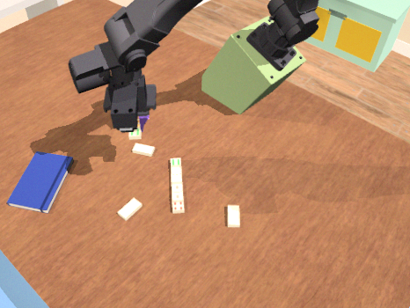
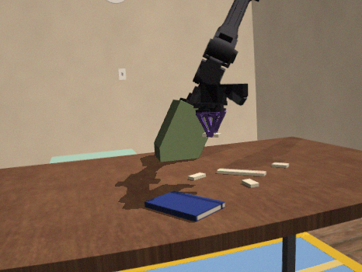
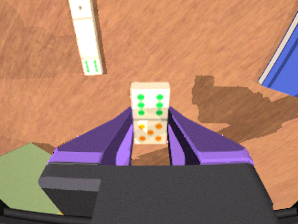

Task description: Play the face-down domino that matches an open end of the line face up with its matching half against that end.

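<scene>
My gripper [image 1: 137,130] is shut on a cream domino [image 3: 150,113] and holds it face up above the table, beyond the far end of the line. The held domino shows green pips on its outer half and orange pips on the half between the purple fingers. It also shows in the exterior view [image 2: 210,134]. The line [image 1: 176,185] lies flat and face up, with green marks at its far end [image 1: 175,162] and red pips at its near end. It shows in the wrist view [image 3: 83,22] too. Three face-down dominoes lie apart: one near the gripper [image 1: 143,150], one front left [image 1: 129,209], one front right [image 1: 233,216].
A blue book [image 1: 40,180] lies at the left of the table. A green box [image 1: 246,75] carries the arm's base at the back. A mint cabinet with yellow panels [image 1: 361,31] stands behind the table.
</scene>
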Robot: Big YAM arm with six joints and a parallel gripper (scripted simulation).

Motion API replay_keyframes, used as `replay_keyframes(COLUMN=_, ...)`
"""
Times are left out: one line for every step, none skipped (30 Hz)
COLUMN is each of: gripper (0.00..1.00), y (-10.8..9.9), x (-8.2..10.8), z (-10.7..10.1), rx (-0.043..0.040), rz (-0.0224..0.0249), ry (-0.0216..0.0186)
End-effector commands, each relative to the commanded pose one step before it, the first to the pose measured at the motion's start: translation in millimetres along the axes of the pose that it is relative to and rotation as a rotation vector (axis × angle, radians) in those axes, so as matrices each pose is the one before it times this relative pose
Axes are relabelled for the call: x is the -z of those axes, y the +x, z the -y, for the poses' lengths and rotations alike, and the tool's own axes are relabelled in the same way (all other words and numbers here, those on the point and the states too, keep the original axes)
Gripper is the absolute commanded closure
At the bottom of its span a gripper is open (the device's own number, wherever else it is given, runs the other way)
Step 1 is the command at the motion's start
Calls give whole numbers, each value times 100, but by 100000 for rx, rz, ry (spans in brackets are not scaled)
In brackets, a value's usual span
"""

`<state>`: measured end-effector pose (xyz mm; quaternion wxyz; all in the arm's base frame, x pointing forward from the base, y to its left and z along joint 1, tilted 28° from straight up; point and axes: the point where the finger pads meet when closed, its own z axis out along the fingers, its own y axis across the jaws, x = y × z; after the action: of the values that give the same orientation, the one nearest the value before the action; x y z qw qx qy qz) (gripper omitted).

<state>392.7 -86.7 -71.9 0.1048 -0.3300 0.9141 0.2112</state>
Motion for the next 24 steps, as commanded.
replay_keyframes(gripper=79, y=664, x=2318, z=-150, rx=-1275, rz=3649, ry=6589)
replay_keyframes(gripper=79, y=351, x=151, z=-415, rx=-420, rz=293, ry=519)
replay_keyframes(gripper=79, y=0, x=0, z=0, rx=0, rz=0, ry=0)
replay_keyframes(gripper=79, y=0, x=0, z=0, rx=0, rz=0, ry=0)
replay_keyframes(gripper=79, y=0, x=0, z=0, rx=0, rz=0, ry=0)
replay_keyframes(gripper=79, y=0, x=0, z=0, rx=0, rz=0, ry=0)
replay_keyframes(gripper=79, y=0, x=0, z=0, rx=0, rz=0, ry=0)
replay_keyframes(gripper=79, y=0, x=0, z=0, rx=0, rz=0, ry=0)
replay_keyframes(gripper=79, y=0, x=0, z=0, rx=0, rz=0, ry=0)
replay_keyframes(gripper=79, y=898, x=-1118, z=-1808, rx=406, rz=-2070, ry=-4143)
replay_keyframes(gripper=79, y=351, x=24, z=-422, rx=173, rz=299, ry=370)
replay_keyframes(gripper=79, y=351, x=27, z=-422, rx=173, rz=299, ry=370)
replay_keyframes(gripper=79, y=350, x=29, z=-423, rx=173, rz=299, ry=370)
replay_keyframes(gripper=79, y=349, x=32, z=-423, rx=173, rz=299, ry=370)
replay_keyframes(gripper=79, y=348, x=35, z=-424, rx=173, rz=299, ry=370)
replay_keyframes(gripper=79, y=347, x=37, z=-424, rx=173, rz=299, ry=370)
replay_keyframes(gripper=79, y=346, x=40, z=-425, rx=173, rz=299, ry=370)
replay_keyframes(gripper=79, y=346, x=42, z=-425, rx=173, rz=299, ry=370)
replay_keyframes(gripper=79, y=345, x=45, z=-426, rx=173, rz=299, ry=370)
replay_keyframes(gripper=79, y=0, x=0, z=0, rx=0, rz=0, ry=0)
replay_keyframes(gripper=79, y=0, x=0, z=0, rx=0, rz=0, ry=0)
replay_keyframes(gripper=79, y=0, x=0, z=0, rx=0, rz=0, ry=0)
replay_keyframes(gripper=79, y=0, x=0, z=0, rx=0, rz=0, ry=0)
replay_keyframes(gripper=79, y=0, x=0, z=0, rx=0, rz=0, ry=0)
